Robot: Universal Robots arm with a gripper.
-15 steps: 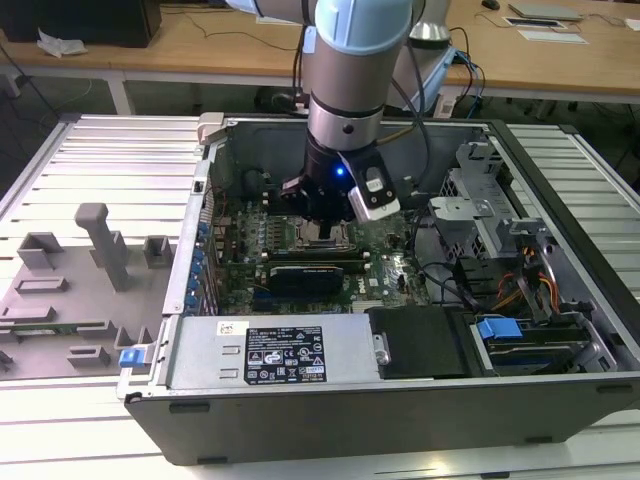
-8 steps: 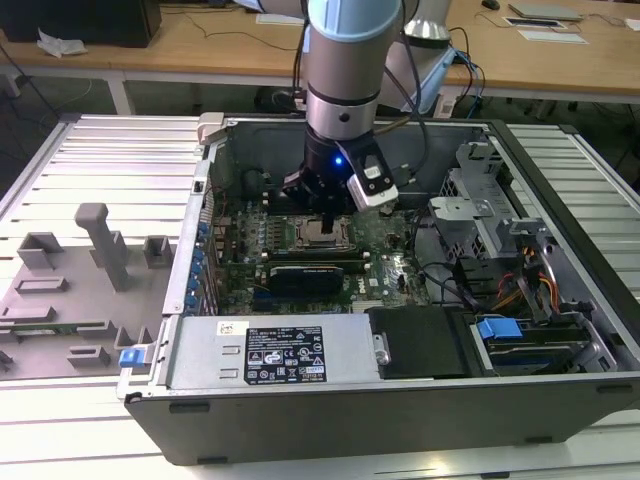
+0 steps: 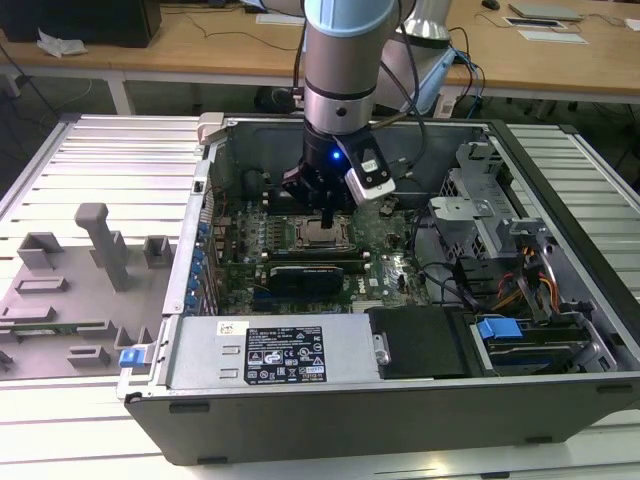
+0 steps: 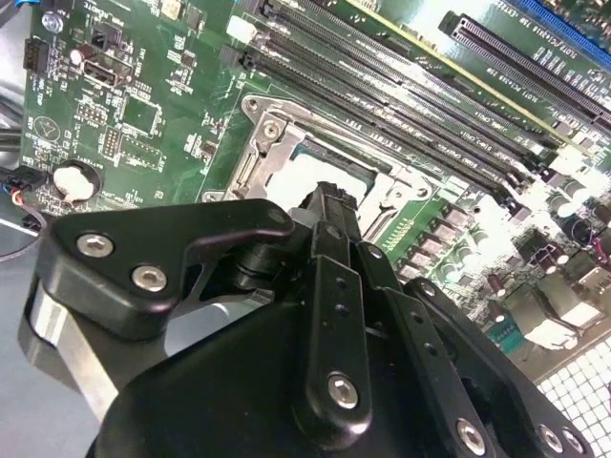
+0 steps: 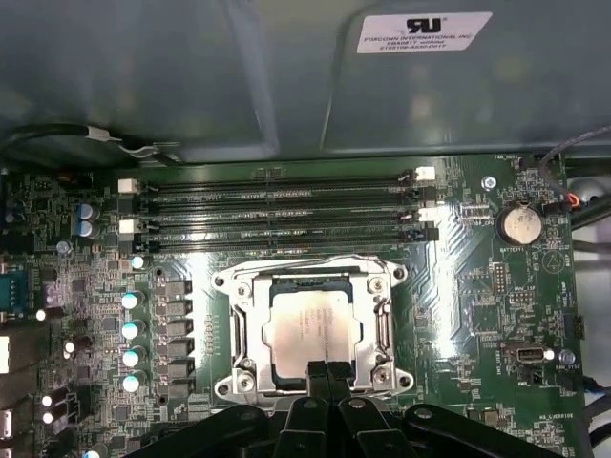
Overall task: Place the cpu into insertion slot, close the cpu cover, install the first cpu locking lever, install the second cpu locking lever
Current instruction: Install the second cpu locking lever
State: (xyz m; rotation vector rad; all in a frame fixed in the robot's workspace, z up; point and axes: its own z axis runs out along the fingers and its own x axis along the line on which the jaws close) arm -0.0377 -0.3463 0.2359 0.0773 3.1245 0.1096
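Gripper (image 5: 329, 374) with fingers pressed together, empty, at the edge of the chip socket.

The chip (image 5: 312, 331) already lies flat in the socket (image 5: 250, 329), just ahead of the gripper tips, with the metal cover frame (image 5: 310, 274) down around it; the memory slots (image 5: 277, 205) lie beyond, further from the gripper. In the second wrist view the narrow tips hang right over the frame's near edge. Judged from this, the work is at the cover or lever stage, and doing it well likely means pressing straight down on the frame or lever only, never on the chip's bare top, and staying clear of the board parts alongside.
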